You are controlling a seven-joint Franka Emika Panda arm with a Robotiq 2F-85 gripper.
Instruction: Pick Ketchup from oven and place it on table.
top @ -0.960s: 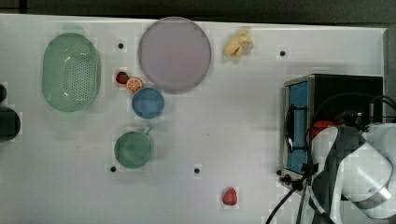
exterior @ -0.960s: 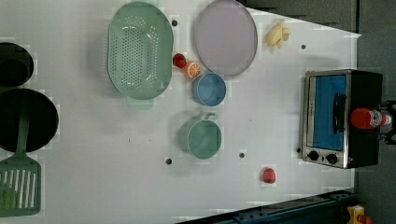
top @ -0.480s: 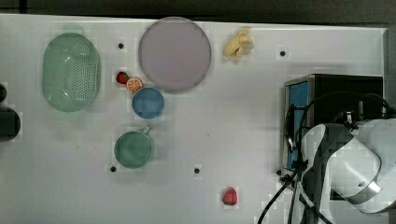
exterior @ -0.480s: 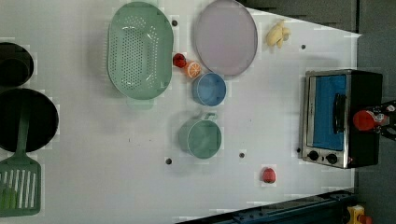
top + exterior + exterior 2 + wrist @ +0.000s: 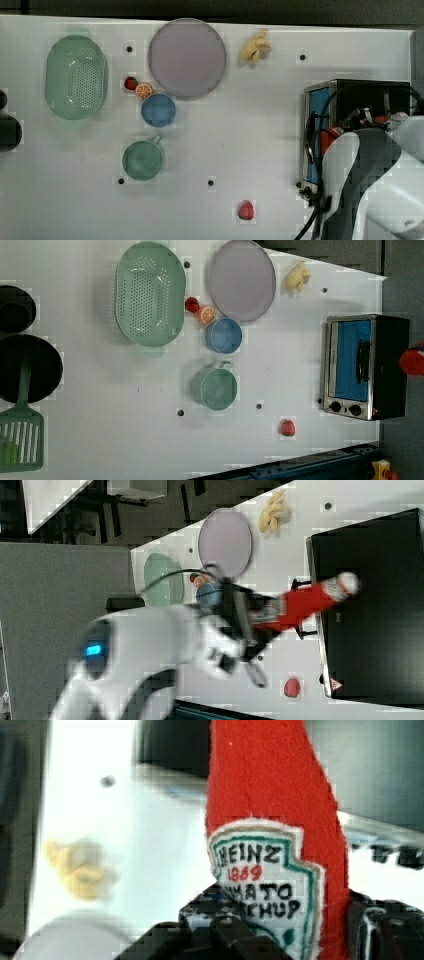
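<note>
The ketchup (image 5: 305, 605) is clamped in the gripper (image 5: 252, 622), its jaws closed on the bottle's labelled lower body. It is held in the air, tilted, its white cap over the black top of the oven (image 5: 370, 605). The oven's door is closed and it stands on the white table (image 5: 100, 405). A red toy fruit (image 5: 291, 687) lies on the table near the oven's front

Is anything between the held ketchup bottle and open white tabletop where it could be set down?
Nothing visible blocks it. The red ketchup bottle is gripped above the black toaster oven; bare white table lies beside the oven.
</note>
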